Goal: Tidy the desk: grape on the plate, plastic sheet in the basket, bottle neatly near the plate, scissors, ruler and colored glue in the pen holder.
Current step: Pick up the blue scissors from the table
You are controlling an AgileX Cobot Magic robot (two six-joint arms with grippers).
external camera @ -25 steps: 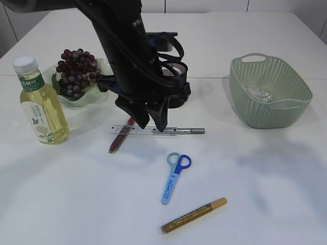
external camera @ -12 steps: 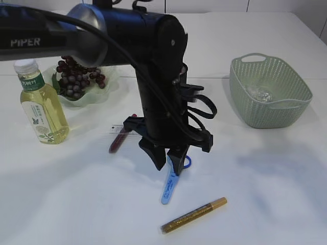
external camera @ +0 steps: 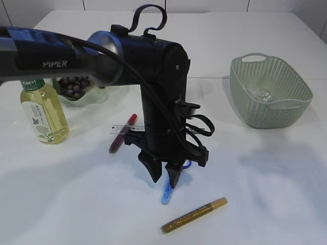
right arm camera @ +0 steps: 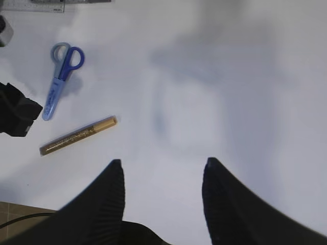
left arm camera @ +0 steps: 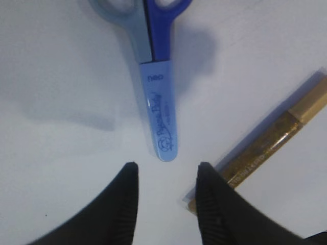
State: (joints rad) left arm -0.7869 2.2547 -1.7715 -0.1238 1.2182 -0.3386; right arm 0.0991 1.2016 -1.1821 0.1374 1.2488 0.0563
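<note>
Moved: since a second ago the left arm has swung from above the ruler toward the near side of the table and dropped low; its left gripper [external camera: 164, 178] now stands just over the capped blade end of the scissors.

Left gripper: fingers apart, nothing between them. In the wrist view the scissors tip lies just ahead of the gap, so this looks like lining up for a pick.

Right gripper [right arm camera: 162, 196]: fingers apart, empty, hanging high over bare table, likely parked clear of the working arm.

Gold glue pen [external camera: 194, 215]: nearest the front edge, lying flat at a slant, just beside the scissors tip but apart from it.

Scissors [external camera: 168, 190]: flat on the table, blue handles pointing away, mostly hidden by the arm in the exterior view.

Red glue pen [external camera: 122, 133]: further back, flat, crossing the ruler.

Ruler [external camera: 121, 129]: clear, flat, partly behind the arm.

Bottle [external camera: 43, 113]: upright at left, near the plate.

Basket [external camera: 269, 92]: right rear, a crumpled plastic sheet [external camera: 258, 93] inside.

Plate [external camera: 77, 98]: left rear, grapes [external camera: 75, 85] on it.

Pen holder: hidden behind the arm.
</note>
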